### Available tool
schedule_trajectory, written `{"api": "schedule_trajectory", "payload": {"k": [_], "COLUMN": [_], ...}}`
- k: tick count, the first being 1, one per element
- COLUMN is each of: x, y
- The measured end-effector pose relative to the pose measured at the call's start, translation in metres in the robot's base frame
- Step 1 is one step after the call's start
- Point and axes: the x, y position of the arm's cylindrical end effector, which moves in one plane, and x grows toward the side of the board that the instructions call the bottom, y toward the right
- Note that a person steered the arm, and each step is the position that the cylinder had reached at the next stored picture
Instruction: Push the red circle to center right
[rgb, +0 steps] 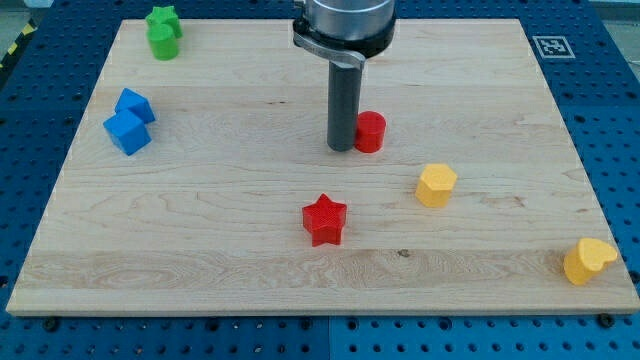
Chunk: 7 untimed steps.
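The red circle (371, 131) is a short red cylinder standing just above the middle of the wooden board (230, 250). My tip (342, 149) is at the end of the dark rod and rests right against the red circle's left side, touching or nearly touching it. The rod hides a sliver of the circle's left edge.
A red star (324, 219) lies below the tip. A yellow hexagon (436, 185) sits lower right of the red circle. A yellow heart-like block (588, 261) is at the bottom right corner. Two blue blocks (129, 121) are at left, green blocks (163, 31) at top left.
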Motion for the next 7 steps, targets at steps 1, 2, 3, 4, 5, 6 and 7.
{"api": "schedule_trajectory", "payload": {"k": [1,2,3,4,5,6,7], "x": [-0.004,-0.011,-0.027,-0.031,-0.022,-0.019,-0.015], "y": [0.017,0.062,0.103,0.129,0.132,0.132,0.131]}}
